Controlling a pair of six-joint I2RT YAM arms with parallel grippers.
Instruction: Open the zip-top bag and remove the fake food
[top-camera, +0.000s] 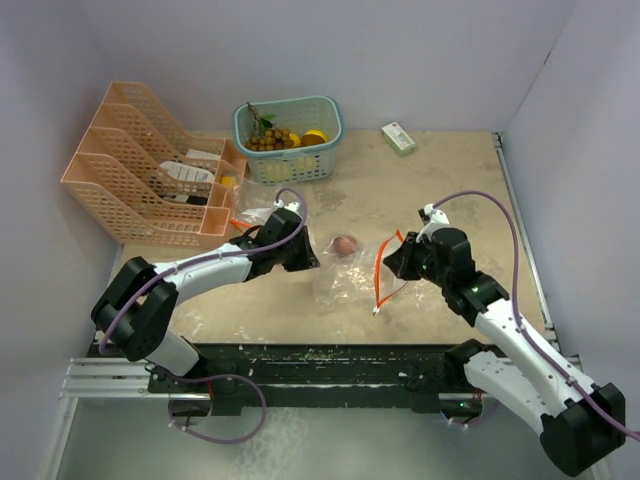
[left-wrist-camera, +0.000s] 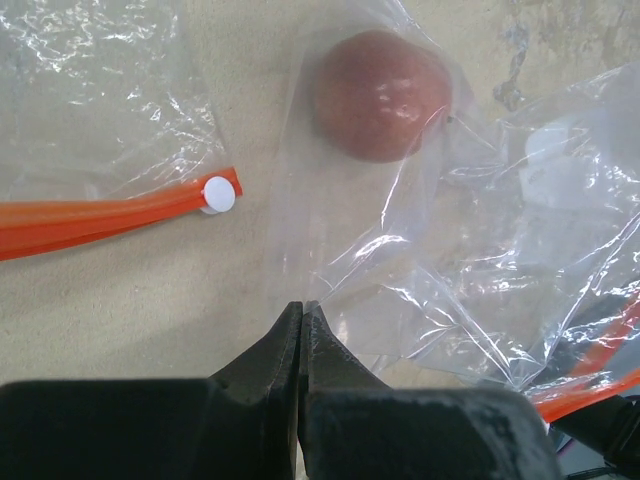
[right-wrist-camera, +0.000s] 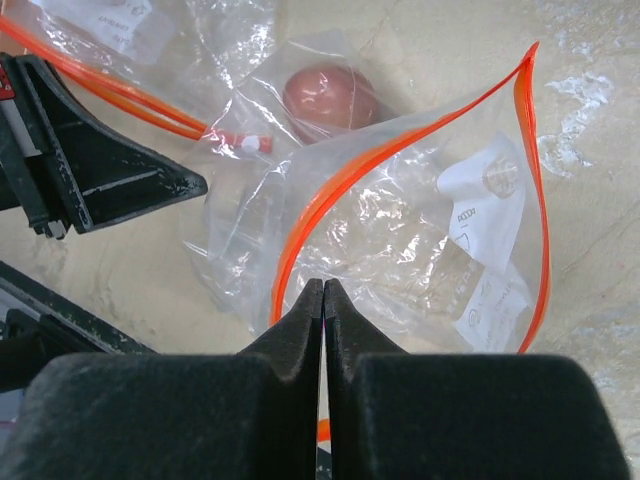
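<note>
Zip-top bag (top-camera: 352, 285) laid mid-worktop, orange mouth held agape, entered by right gripper (right-wrist-camera: 322, 288), fingers pressed together, clear film nipped by closed left gripper (left-wrist-camera: 302, 310), reddish fake food (left-wrist-camera: 380, 95) seen inside, at the bag's far end.

Table (top-camera: 450, 195) — bag (top-camera: 345, 282), basket (top-camera: 290, 150), rack (top-camera: 130, 175)

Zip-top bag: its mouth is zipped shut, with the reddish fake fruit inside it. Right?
No. The zip-top bag has its mouth open: the right wrist view shows the orange zip strips spread apart. The reddish fake fruit is inside it.
</note>
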